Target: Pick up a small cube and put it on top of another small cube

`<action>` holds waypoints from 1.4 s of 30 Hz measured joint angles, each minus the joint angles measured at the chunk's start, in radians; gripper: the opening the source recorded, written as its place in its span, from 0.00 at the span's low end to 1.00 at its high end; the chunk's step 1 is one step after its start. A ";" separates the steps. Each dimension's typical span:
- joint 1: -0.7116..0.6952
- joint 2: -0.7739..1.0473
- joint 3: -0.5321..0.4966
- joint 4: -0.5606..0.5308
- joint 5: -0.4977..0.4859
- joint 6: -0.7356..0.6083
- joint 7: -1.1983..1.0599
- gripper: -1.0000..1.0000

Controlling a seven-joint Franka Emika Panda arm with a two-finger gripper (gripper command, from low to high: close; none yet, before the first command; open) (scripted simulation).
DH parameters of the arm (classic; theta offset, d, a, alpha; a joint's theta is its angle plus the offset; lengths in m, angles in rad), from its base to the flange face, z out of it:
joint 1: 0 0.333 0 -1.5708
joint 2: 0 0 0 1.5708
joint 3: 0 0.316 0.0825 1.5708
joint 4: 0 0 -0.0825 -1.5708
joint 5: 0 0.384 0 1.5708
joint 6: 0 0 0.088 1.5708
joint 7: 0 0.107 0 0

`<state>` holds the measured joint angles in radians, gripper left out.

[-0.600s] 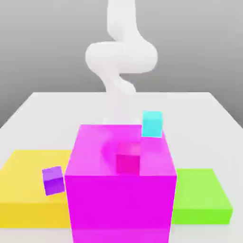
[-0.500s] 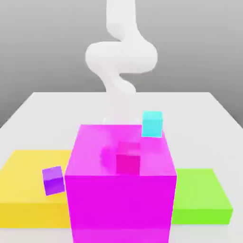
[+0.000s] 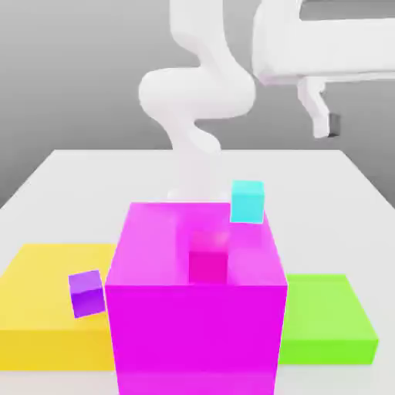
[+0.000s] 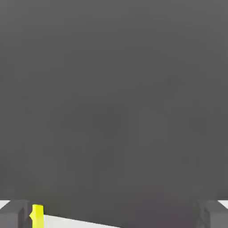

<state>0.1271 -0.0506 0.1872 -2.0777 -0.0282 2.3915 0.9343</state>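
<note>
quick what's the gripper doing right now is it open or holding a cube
Gripper: open, fingers wide apart, nothing between them; no cube held.

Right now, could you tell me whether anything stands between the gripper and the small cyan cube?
Nothing visible does. The gripper hangs high toward the exterior view's right, jaws open and empty, and the cyan cube sits uncovered at the big magenta block's back right corner, with open air between them.

From my console: the white arm (image 3: 197, 100) rises behind a big magenta block (image 3: 197, 324) carrying a small magenta cube (image 3: 208, 261) and cyan cube (image 3: 248, 201); a purple cube (image 3: 86, 292) rests on the yellow slab (image 3: 46, 308).
</note>
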 joint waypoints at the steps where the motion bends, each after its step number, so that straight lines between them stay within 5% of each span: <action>1: 0.013 0.037 0.006 0.011 -0.010 0.004 0.012 0.50; 20: 0.255 0.735 -0.002 0.213 -0.177 0.141 0.211 0.50; 21: 0.260 0.761 -0.008 0.219 -0.182 0.160 0.215 0.00; 28: 0.263 0.761 -0.010 0.220 -0.177 0.161 0.211 0.00; 42: 0.064 0.272 -0.036 0.026 -0.054 -0.123 -0.066 0.00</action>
<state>0.1909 0.2215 0.1511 -2.0522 -0.0818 2.2687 0.8680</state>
